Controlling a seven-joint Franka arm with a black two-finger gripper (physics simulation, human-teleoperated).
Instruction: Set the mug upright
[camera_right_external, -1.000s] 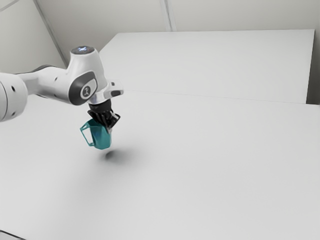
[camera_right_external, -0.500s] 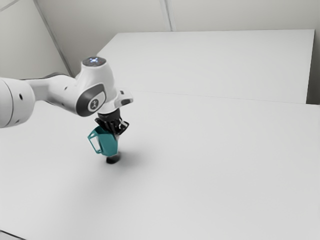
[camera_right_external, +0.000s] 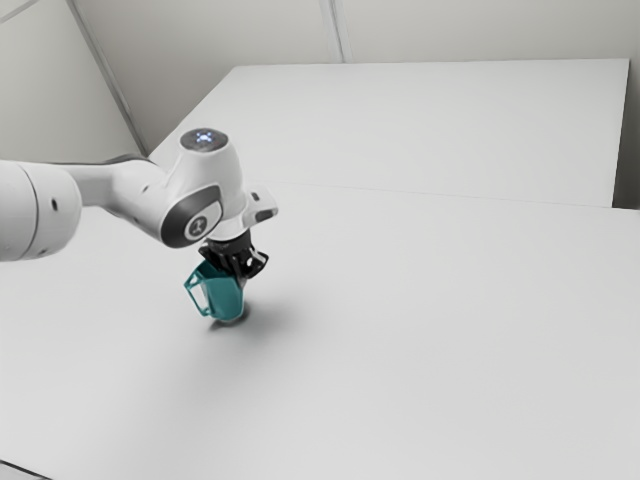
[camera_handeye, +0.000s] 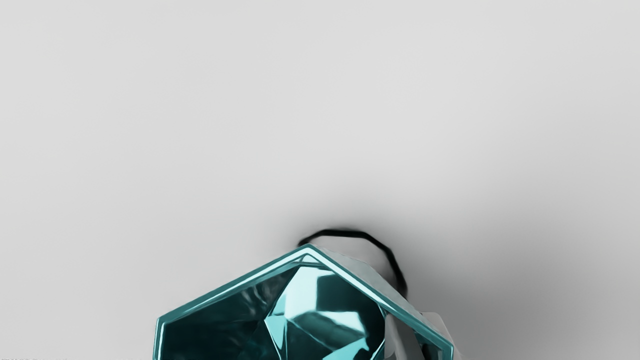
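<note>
Black two-finger gripper (camera_right_external: 238, 270): fingers (camera_handeye: 396, 342) clamped on wall of glossy teal faceted mug (camera_right_external: 225, 300), mouth upward, over white tabletop (camera_right_external: 420, 340).

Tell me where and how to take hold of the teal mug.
I'd pinch the mug by its wall at the rim, from above, one of the jaws inside, one outside: its mouth opens upward, the wall looks thin, and the handle juts toward the exterior view's left, off that path.
</note>
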